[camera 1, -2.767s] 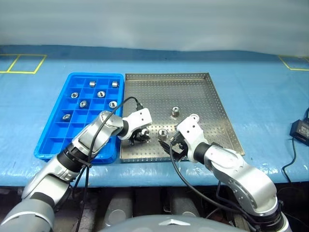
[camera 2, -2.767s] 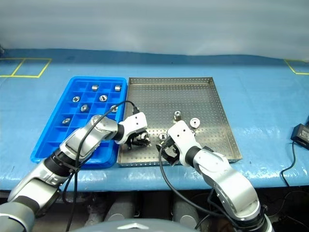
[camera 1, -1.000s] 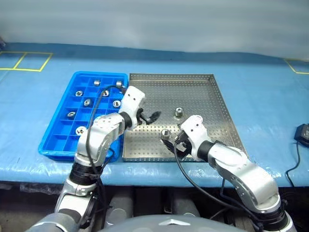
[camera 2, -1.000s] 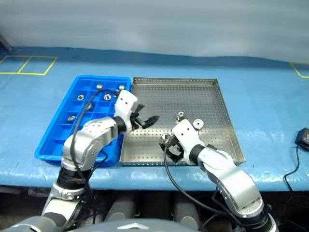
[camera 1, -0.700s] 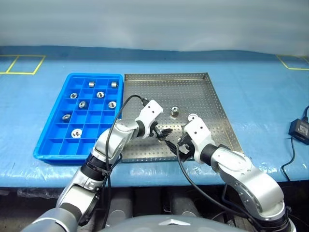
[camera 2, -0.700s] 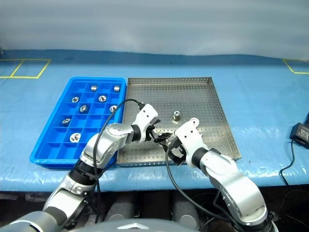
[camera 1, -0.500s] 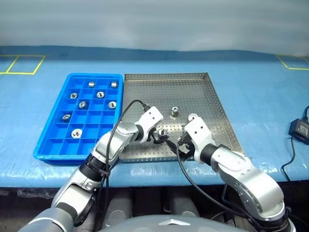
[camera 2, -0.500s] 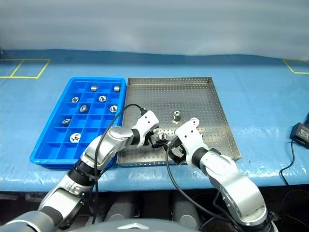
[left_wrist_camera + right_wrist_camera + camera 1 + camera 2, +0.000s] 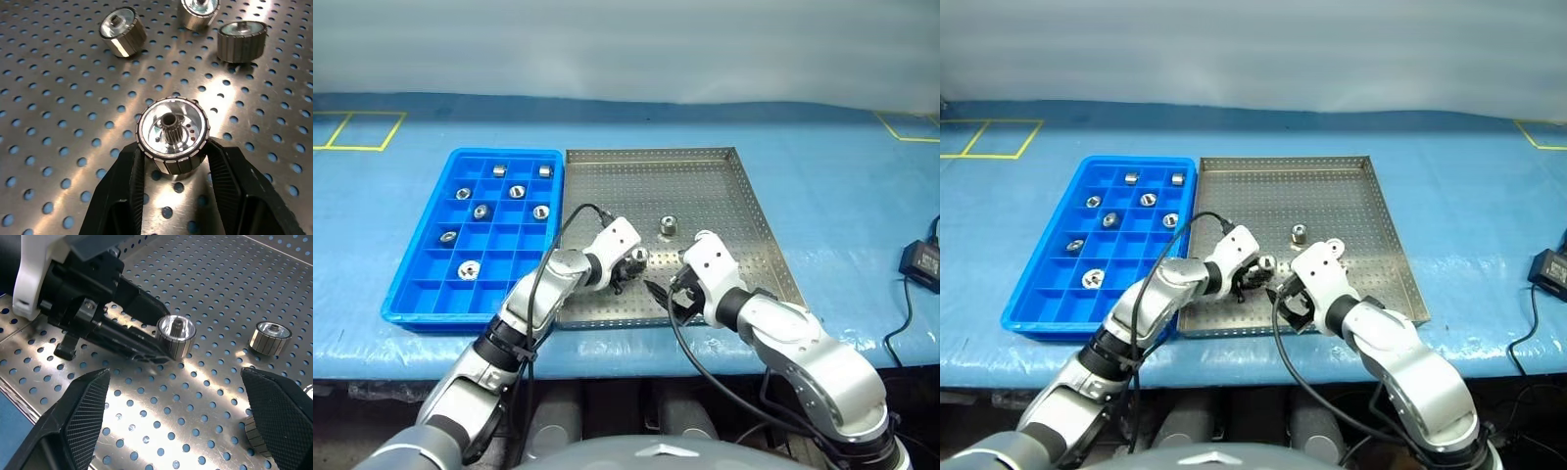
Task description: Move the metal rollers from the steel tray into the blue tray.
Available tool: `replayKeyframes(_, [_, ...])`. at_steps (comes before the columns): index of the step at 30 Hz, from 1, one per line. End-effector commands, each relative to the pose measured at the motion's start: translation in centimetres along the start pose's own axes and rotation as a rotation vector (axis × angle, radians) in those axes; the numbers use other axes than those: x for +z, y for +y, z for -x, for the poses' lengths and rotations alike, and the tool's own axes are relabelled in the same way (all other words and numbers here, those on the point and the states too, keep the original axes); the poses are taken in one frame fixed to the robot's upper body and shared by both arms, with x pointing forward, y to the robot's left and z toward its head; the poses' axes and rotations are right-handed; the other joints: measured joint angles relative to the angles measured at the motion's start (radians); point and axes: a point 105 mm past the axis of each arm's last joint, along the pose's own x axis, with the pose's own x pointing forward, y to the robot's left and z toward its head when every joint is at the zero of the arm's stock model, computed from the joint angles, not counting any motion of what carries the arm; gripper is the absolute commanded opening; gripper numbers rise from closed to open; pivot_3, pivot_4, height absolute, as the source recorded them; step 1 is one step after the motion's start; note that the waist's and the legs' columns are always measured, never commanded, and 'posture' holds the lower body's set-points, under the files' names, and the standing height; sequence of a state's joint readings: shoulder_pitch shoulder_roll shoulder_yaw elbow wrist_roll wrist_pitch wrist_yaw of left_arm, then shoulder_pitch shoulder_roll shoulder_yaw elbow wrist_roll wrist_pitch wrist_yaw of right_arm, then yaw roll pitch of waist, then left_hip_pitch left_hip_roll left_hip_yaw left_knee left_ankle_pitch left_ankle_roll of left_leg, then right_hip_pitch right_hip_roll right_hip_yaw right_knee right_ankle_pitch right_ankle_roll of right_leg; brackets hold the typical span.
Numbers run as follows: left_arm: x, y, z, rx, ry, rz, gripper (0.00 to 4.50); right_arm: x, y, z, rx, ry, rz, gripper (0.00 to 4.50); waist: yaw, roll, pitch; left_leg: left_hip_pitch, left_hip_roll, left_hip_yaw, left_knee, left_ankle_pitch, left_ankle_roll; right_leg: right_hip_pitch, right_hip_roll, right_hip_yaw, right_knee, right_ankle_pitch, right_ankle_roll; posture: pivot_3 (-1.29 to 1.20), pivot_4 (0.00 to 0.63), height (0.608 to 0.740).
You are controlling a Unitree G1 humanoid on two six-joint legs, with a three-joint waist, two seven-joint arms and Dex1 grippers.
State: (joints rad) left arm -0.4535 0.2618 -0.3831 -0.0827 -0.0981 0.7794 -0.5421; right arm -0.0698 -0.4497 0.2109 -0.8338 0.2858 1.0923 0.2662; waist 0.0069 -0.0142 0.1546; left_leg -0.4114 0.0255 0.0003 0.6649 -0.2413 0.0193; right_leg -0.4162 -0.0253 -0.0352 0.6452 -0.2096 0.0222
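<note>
In the lower middle of the head views, the left gripper is squeezed tight on one roller. That roller sits on the holey floor of the steel tray, near the tray's front edge. In the left wrist view the two black fingers press on both sides of its ribbed wall, and its hole faces up.

The right gripper waits just beside, at the lower middle too. Its fingers are spread wide and hold nothing.

To do this step well, I think the left arm should lift the roller straight up first. It must clear the low rim before it goes sideways to the blue tray on the left of the frame. The roller is shiny, so the squeeze should stay firm. A slow move may stop it from slipping out. It should go over an empty box and be let go low down, so it does not bounce. The right arm is close, so the left arm should not bump it.

Now the count. The blue tray holds eight rollers, each in its own box. The steel tray holds four: the gripped one and three more near it. There are two trays and two grippers.
</note>
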Motion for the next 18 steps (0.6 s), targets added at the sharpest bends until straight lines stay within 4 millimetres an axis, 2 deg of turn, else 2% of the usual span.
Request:
replayKeyframes(1, [3.6,2.1,2.2,0.147,-0.186,0.025,1.62,1.3,0.5,-0.1,0.030,-0.051,0.022,4.50,0.001,0.000,0.000,0.000,0.000,0.000,0.000,0.000,0.000,0.000,0.000,0.000,0.000,0.000,0.000,0.03,0.150,0.740])
replayKeyframes(4, [4.9,4.8,4.8,0.351,-0.282,0.067,1.62,1.6,0.8,-0.3,0.054,-0.060,0.033,4.50,0.007,0.000,0.000,0.000,0.000,0.000,0.000,0.000,0.000,0.000,0.000,0.000,0.000,0.000,0.000,0.03,0.150,0.740])
replayKeyframes(8, [4.9,7.5,8.7,0.613,-0.346,0.094,1.62,2.2,1.5,-0.9,0.108,-0.081,0.049,4.50,0.007,0.000,0.000,0.000,0.000,0.000,0.000,0.000,0.000,0.000,0.000,0.000,0.000,0.000,0.001,0.09,0.150,0.740])
replayKeyframes(12, [3.8,8.7,12.0,0.823,-0.348,0.121,1.62,2.9,2.5,-1.8,0.181,-0.108,0.066,4.50,0.020,0.000,0.000,0.000,0.000,0.000,-0.001,0.000,0.000,0.000,0.000,0.000,0.000,0.000,0.001,0.15,0.150,0.740])
replayKeyframes(15, [2.1,9.4,15.3,1.049,-0.324,0.150,1.62,3.5,3.4,-2.7,0.252,-0.126,0.088,4.50,0.032,-0.001,0.000,0.000,0.000,0.000,0.000,0.000,0.000,0.001,0.000,0.000,0.000,0.001,0.001,0.19,0.150,0.740])
replayKeyframes(18, [0.2,9.4,17.6,1.215,-0.283,0.202,1.62,4.2,4.3,-3.4,0.309,-0.150,0.105,4.50,0.045,-0.001,0.000,0.000,0.000,-0.001,0.000,0.000,0.000,0.001,0.000,0.000,0.000,0.001,0.001,0.25,0.150,0.740])
